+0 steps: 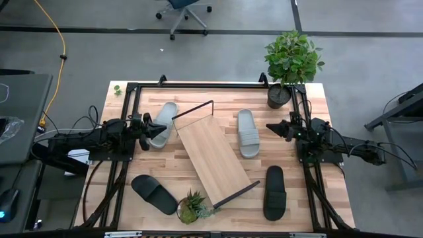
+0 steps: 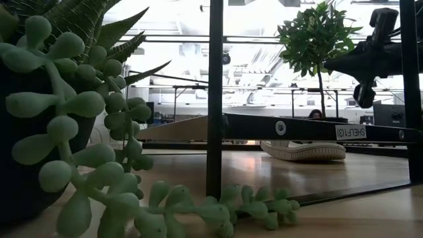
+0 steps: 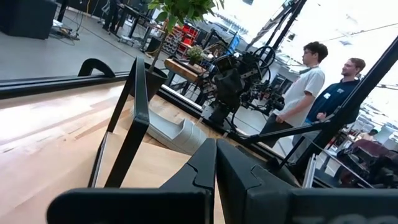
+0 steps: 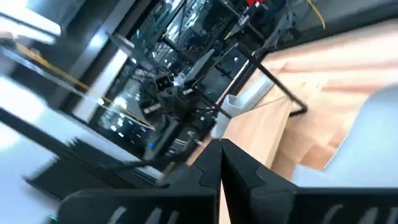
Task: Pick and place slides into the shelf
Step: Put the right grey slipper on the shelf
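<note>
**Both grippers closed and empty, four slides waiting on the table**

The left gripper (image 1: pixel 147 125) hovers at the left side of the table with its fingers pressed together and nothing between them, as the left wrist view shows. Just beside its tips lies a light grey slide (image 1: pixel 163 124), on the far-left part of the table, its long axis running near-to-far with a slight lean, its near end closest to the fingers. That is the pairing to watch: this slide lies directly ahead of the left gripper, toward the table's middle, and the left arm is plainly the nearer one.

The right gripper (image 1: pixel 278 129) mirrors it on the right side, fingers also closed on nothing (the right wrist view has them meeting in a tight seam). The second grey slide (image 1: pixel 248 133) lies near it toward the centre, long axis near-to-far.

Between the two grey slides sits the shelf (image 1: pixel 213 158), a light-wood board lying diagonally from far-left to near-right, nothing on it. One black slide (image 1: pixel 153 194) rests at the near left, angled; the other black slide (image 1: pixel 274 192) at the near right, pointing near-to-far.

Both arms reach in low and roughly level from their table edges, wrists pointing inward at each other. My read: no slide is placed yet, and the left gripper would need to open before taking its slide.
</note>
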Robot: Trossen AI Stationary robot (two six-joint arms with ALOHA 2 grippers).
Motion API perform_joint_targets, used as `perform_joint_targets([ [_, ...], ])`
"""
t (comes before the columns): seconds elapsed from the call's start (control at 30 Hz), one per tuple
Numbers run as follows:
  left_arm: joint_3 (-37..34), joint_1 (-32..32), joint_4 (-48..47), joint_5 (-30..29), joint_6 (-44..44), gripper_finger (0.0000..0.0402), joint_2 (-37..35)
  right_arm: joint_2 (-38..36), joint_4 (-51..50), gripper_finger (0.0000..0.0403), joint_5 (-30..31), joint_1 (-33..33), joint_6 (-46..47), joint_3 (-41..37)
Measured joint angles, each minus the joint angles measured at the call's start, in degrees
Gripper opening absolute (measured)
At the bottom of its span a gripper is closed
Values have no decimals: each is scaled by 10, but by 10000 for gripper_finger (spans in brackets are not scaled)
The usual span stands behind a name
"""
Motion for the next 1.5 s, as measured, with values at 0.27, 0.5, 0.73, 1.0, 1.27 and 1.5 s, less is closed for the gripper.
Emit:
perform_joint_targets([
  [0.27, 0, 0, 0, 0, 42, 1, 0, 0, 23, 0, 81, 0, 124, 0],
  [0.5, 0, 0, 0, -5, 84, 1, 0, 0, 91, 0, 136, 0, 102, 9],
  [0.73, 0, 0, 0, -5, 93, 1, 0, 42, -41, 0, 167, 0, -32, 169],
  [1.0, 0, 0, 1, -5, 97, 1, 0, 187, -210, 0, 146, 0, -68, 349],
  [1.27, 0, 0, 7, -14, 79, 1, 0, 291, -210, 0, 144, 0, -215, 477],
  [1.5, 0, 0, 20, -31, 67, 1, 0, 334, -213, 0, 126, 0, -320, 570],
])
